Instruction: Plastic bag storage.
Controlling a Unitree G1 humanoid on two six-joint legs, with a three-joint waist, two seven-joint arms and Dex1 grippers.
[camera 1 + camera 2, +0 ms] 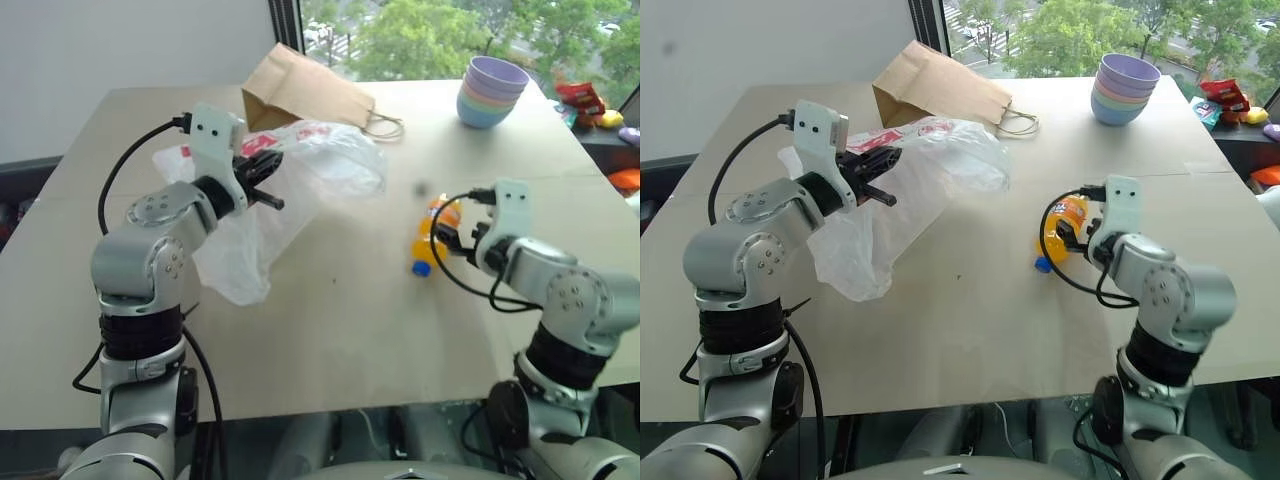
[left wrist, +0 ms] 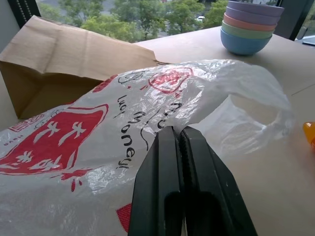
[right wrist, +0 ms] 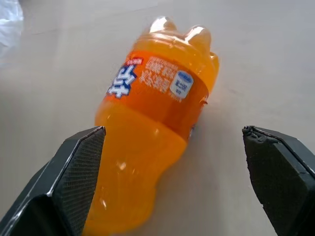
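The plastic bag (image 1: 300,170), translucent white film with red print, hangs lifted off the table at its upper edge. My left gripper (image 2: 178,135) is shut on a pinch of that film (image 2: 162,98); the rest of the bag droops to the tabletop. On the right lies an orange soda bottle (image 3: 147,123) with a blue cap (image 1: 1041,265), on its side. My right gripper (image 3: 172,142) is open just above it, one finger (image 3: 78,162) on each side of the bottle, not touching it.
A brown paper bag (image 1: 300,90) with string handles lies behind the plastic bag. A stack of pastel bowls (image 1: 492,92) stands at the table's (image 1: 340,340) far right. Snack packets (image 1: 585,100) sit off the right edge by the window.
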